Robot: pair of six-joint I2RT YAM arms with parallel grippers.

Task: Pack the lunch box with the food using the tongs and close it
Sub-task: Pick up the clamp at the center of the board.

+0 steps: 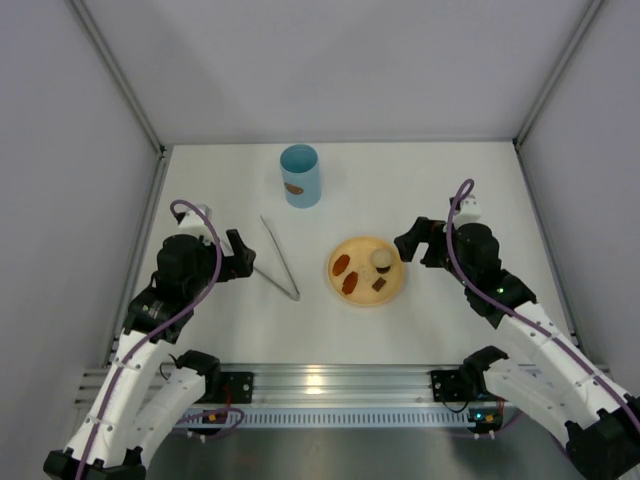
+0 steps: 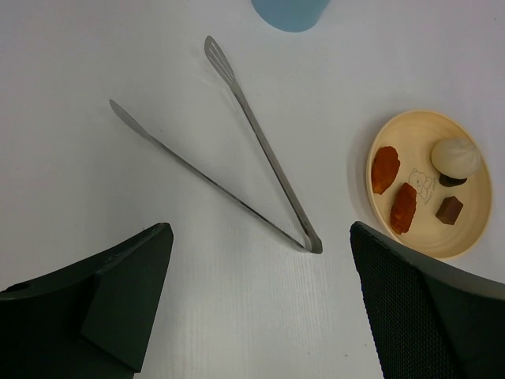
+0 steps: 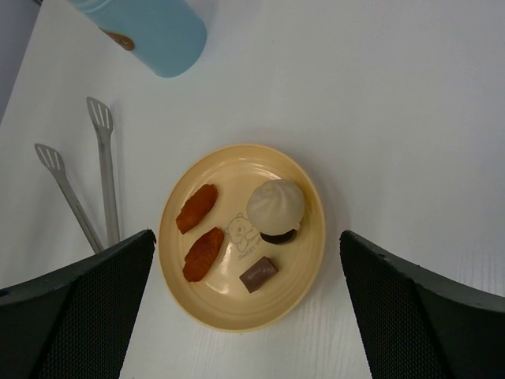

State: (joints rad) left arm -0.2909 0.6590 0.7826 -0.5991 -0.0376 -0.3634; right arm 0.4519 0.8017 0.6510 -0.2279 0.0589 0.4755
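My left tool stands wide and carries nothing, hovering well above the worktop with the tongs right in front of it. In its wrist view the tongs lie flat between the two fingers, so I read this as a line-up for the pick. The tongs rest in an open V. The joined end points toward the near edge and the plate, and the two flat tips fan out toward the far side. One tip lies close beside my left tool.

My right tool is also wide and holding nothing. It hangs just beside the yellow plate, and its camera looks straight down on the food. There are five small pieces, all on the plate and none packed.

The lunch box stands upright at the far side of the worktop, apart from both the tongs and the plate, with its mouth facing up. I see no lid in any view.

My judgement is that the task is at its very start. The tongs come first, gripped along the arms, not at the hinge, so a squeeze can close the tips. Thin metal lying flat may slide.
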